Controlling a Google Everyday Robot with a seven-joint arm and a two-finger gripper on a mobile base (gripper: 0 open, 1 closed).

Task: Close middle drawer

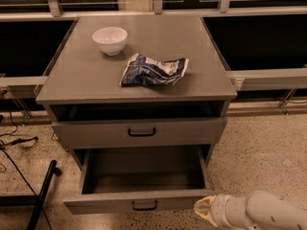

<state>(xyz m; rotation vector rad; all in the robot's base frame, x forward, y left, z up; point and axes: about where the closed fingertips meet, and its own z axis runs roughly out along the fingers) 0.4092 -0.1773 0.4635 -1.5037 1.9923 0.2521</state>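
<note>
The middle drawer (144, 176) is pulled far out of the grey cabinet (134, 75). Its deep grey box is empty, and its low front panel carries a small black bar handle (144, 205). The upper drawer (139, 132) above it stands out a little, with a dark gap over its front. My gripper (204, 210) is at the bottom right, its pale tip right beside the right end of the middle drawer's front panel. I cannot tell whether it touches the panel. The white arm (266, 212) runs off to the right.
A white bowl (110, 40) and a crumpled blue-and-white chip bag (153, 70) lie on the cabinet top. A black pole (42, 195) and cables (14, 143) lie on the speckled floor at the left. Rails and dark windows run behind the cabinet.
</note>
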